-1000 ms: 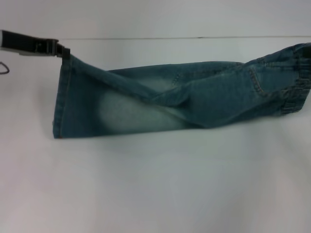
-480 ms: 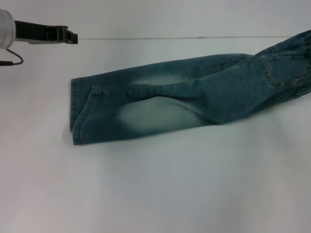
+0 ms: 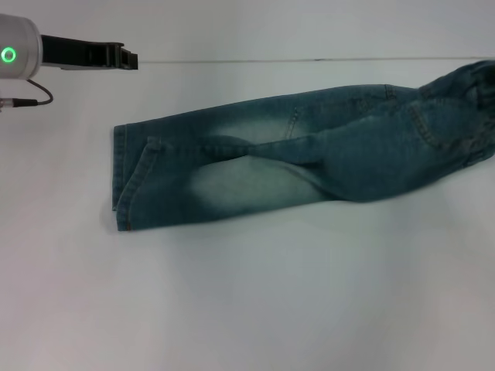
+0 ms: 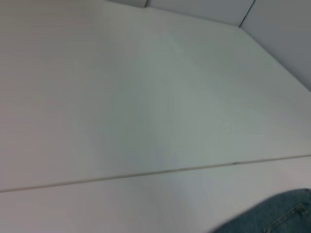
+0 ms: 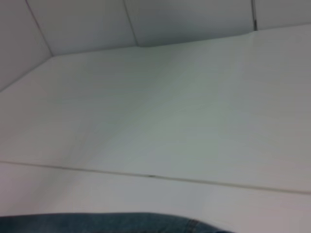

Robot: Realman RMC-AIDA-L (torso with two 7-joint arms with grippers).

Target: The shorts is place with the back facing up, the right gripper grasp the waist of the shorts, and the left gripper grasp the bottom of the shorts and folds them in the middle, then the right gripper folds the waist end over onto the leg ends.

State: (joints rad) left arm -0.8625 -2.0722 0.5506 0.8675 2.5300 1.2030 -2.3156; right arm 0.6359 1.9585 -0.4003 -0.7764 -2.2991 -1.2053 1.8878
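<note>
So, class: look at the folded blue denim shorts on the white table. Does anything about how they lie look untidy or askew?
Yes. The blue washed-denim shorts lie slanted, the waist end raised off the white table. A twisted ridge bunches mid-length, and the leg hems don't line up. The black left gripper sits apart, touching nothing.

Silver cylindrical wrist with green ring light, thin dark cable, black left claw (image 3: 130, 58)

A plain white tabletop (image 3: 247, 309) carries the shorts (image 3: 309, 162), folded lengthwise into a long denim strip. The leg ends (image 3: 120, 178) lie flat below the left gripper (image 3: 131, 58) and apart from it; the waist of the shorts (image 3: 476, 108) lies farthest from that gripper.
</note>
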